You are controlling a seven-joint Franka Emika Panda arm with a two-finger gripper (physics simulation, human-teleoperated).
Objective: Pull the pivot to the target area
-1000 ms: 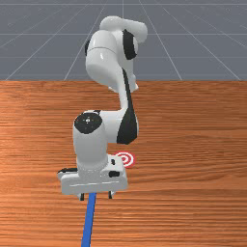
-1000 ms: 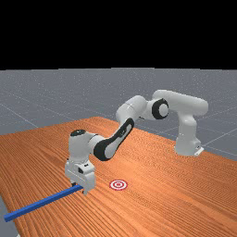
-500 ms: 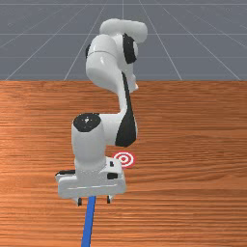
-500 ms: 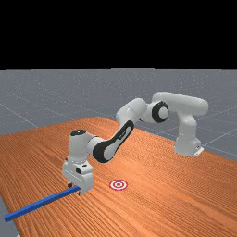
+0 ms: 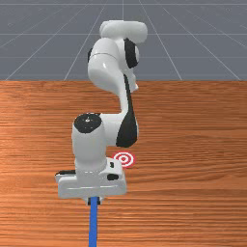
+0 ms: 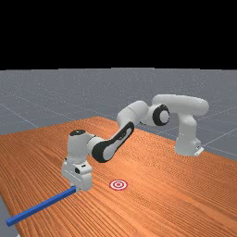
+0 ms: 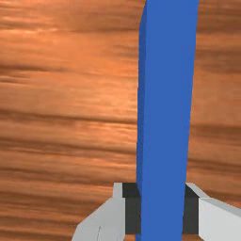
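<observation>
One blue bar [image 7: 164, 103]: long, straight, between the jaws
Jaws: clenched on the bar
Surface [image 5: 193, 202]: grained wood

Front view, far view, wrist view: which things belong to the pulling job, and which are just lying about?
Part of the job:
blue bar, clamped between the fingers
gripper
red-and-white target

Just there:
wooden table
grey floor
</observation>
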